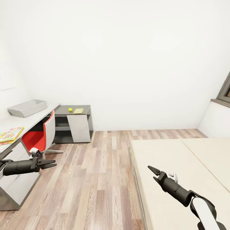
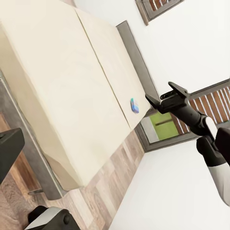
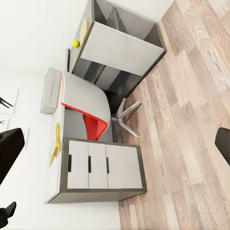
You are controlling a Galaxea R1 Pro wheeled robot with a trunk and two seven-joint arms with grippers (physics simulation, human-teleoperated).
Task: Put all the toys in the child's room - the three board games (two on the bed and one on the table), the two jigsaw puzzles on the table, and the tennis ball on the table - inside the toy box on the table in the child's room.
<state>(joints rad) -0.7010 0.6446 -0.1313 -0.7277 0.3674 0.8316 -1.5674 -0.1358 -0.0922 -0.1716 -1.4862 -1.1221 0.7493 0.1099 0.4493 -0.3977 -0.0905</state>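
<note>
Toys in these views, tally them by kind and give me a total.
Tennis ball: 1
Colourful flat boxes: 3
Small blue box: 1
Total: 5

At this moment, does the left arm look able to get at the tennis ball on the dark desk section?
Probably not yet. The left tool hangs over the floor near the red chair, while the tennis ball sits far off on the lower dark section of the table. The base likely has to drive closer.
</note>
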